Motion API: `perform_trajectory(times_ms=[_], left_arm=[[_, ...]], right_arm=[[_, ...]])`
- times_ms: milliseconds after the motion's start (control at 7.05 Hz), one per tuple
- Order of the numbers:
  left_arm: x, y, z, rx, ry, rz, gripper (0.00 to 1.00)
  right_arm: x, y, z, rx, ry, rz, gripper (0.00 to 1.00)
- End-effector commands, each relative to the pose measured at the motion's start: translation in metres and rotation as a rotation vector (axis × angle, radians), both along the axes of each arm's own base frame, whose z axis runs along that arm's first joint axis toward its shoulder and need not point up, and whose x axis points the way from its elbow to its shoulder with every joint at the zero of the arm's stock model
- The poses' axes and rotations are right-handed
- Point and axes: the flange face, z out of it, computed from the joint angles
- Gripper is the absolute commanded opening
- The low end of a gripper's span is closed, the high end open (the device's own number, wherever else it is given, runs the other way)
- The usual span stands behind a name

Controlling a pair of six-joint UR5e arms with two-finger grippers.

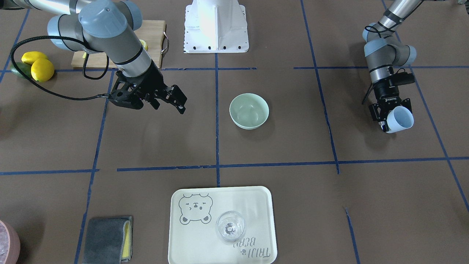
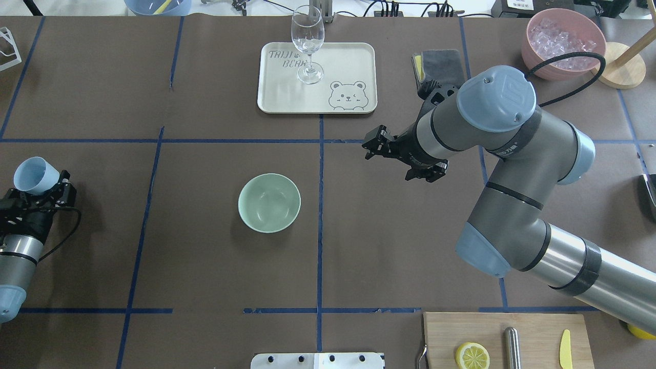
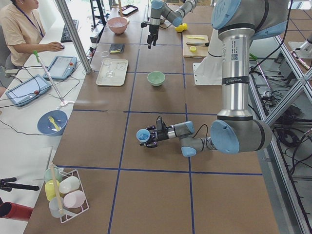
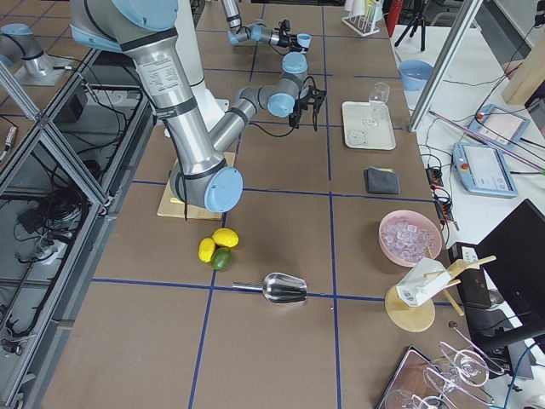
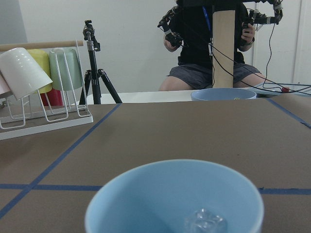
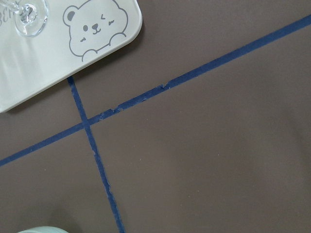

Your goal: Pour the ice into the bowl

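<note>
A light blue cup (image 5: 175, 199) filled the foreground of the left wrist view, with one clear cube of ice (image 5: 204, 224) showing at its bottom; whether more lay below the frame could not be told. The left gripper (image 1: 390, 115) had its jaws closed around the cup's wall, low over the table and well apart from the bowl (image 1: 249, 111), which sat empty near the table's middle. The right gripper (image 1: 169, 105) hung above bare table on the bowl's other side, jaws apart and holding nothing.

The ice looked hard, light and slippery, likely to slide out all at once and skip off the bowl's smooth plastic. That argued for carrying the cup by its wall, as it was held, bringing its lip close over the bowl's centre and tipping slowly. The bowl itself appeared light enough to shift if the cup's lip knocked its rim.
</note>
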Motion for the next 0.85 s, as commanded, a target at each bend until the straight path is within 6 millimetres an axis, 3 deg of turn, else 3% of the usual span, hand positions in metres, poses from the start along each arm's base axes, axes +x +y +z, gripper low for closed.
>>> perform_trajectory(times_ms=[0, 142, 284, 425, 567, 709], left_arm=[[0.000, -0.002, -0.020, 0.025, 0.068, -0.005, 0.00], [-0.002, -0.003, -0.036, 0.052, 0.067, 0.015, 0.00], [0.005, -0.008, -0.085, 0.141, 0.095, 0.056, 0.00], [0.012, -0.013, -0.113, 0.202, 0.046, 0.124, 0.00], [0.023, -0.017, -0.164, 0.272, 0.008, 0.140, 0.00], [0.050, -0.026, -0.219, 0.341, 0.001, 0.134, 0.00]], right_arm=[[0.001, 0.000, -0.001, 0.001, -0.002, 0.001, 1.00], [0.001, 0.000, -0.002, 0.002, -0.003, 0.002, 1.00], [0.001, 0.000, -0.001, 0.002, -0.003, 0.002, 1.00], [0.001, 0.000, -0.001, 0.000, -0.002, 0.002, 1.00], [0.002, 0.000, 0.000, -0.001, -0.001, 0.002, 1.00], [0.001, 0.000, 0.001, -0.002, 0.002, 0.004, 1.00]])
